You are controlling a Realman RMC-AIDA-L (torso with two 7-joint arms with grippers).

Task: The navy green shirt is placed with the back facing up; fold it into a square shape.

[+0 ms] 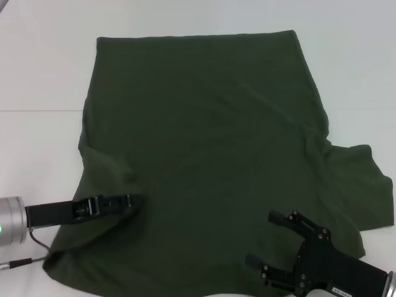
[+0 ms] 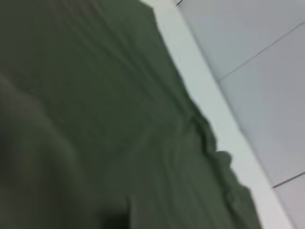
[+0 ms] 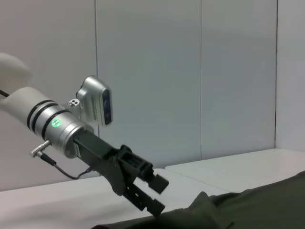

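Observation:
The navy green shirt [image 1: 210, 142] lies spread on the white table [image 1: 37, 74], straight hem at the far side. One sleeve [image 1: 362, 185] sticks out at the right; the left side is folded in over the body. My left gripper [image 1: 137, 202] moves low over the shirt's near left part. The right wrist view shows it [image 3: 158, 195] with jaws apart, lower finger [image 3: 151, 206] at the cloth [image 3: 248, 210], nothing between them. My right gripper [image 1: 261, 240] is open and empty above the shirt's near right part. The left wrist view shows cloth [image 2: 95, 119] close up.
Bare table [image 1: 359, 55] surrounds the shirt at the far side and on both sides. The table's edge strip [image 2: 205, 86] shows beyond the cloth in the left wrist view. A grey panelled wall [image 3: 190, 71] stands behind the table.

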